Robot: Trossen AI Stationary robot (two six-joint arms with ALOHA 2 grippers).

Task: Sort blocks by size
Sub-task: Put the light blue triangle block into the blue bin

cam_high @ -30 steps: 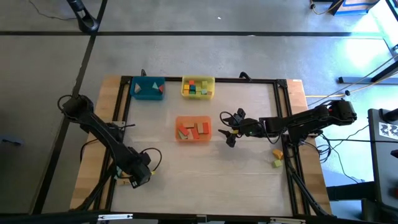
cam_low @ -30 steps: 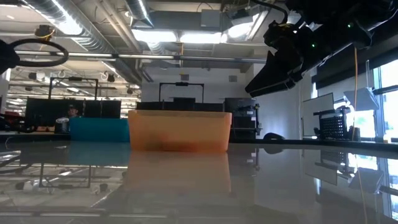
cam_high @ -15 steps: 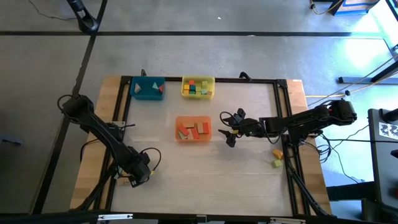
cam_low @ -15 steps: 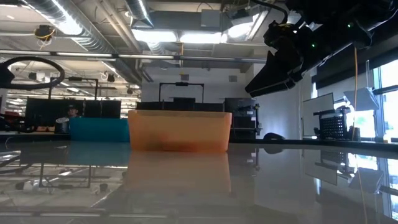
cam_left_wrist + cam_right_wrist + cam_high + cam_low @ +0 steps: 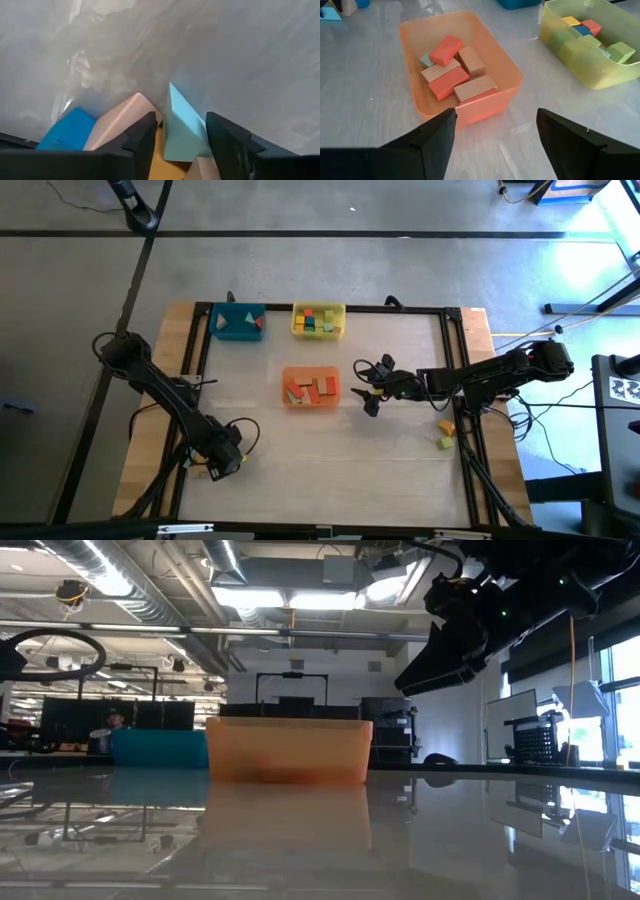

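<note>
Left gripper (image 5: 175,137) fingers straddle our pale blue wooden wedge block (image 5: 181,129), narrower than a second ago. Right gripper (image 5: 492,135) stays wide beside the orange plastic tray (image 5: 490,60).

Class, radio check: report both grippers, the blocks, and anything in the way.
Left gripper low over a block cluster, straddling a pale blue wedge. Right gripper open, empty, facing the orange tray of blocks. Nothing in the way.

Three trays on my table (image 5: 400,470): blue tray (image 5: 237,323) and yellow tray (image 5: 318,320) side by side at the far edge, orange tray (image 5: 311,388) nearer centre. A person (image 5: 112,720) sits in the room beyond.
</note>
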